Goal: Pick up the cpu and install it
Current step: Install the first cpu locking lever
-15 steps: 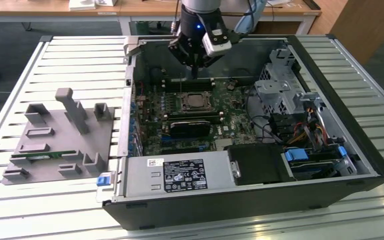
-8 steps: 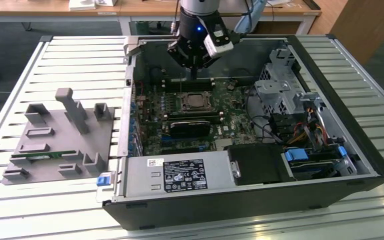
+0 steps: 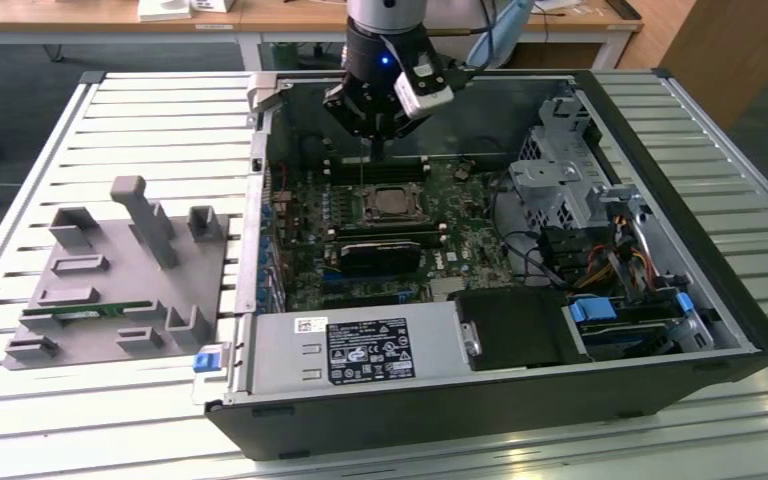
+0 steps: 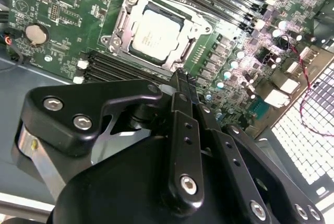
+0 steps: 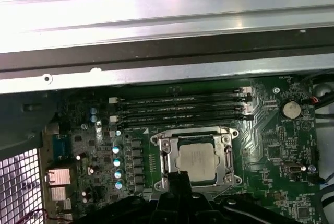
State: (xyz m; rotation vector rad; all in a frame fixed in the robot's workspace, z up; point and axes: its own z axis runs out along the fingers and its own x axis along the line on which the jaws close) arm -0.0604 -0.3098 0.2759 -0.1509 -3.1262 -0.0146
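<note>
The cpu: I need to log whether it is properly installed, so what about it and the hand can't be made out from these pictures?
- The cpu lies in the socket; whether it is fully seated cannot be told in both wrist views.
- The near socket edge in the first wrist view is covered by the hand.
- The cpu is too small for detail in the exterior view.

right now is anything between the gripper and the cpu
No object. In the second wrist view the gripper hangs just off the cpu, which sits in its socket; only the socket's metal frame and bare motherboard separate them.
</note>
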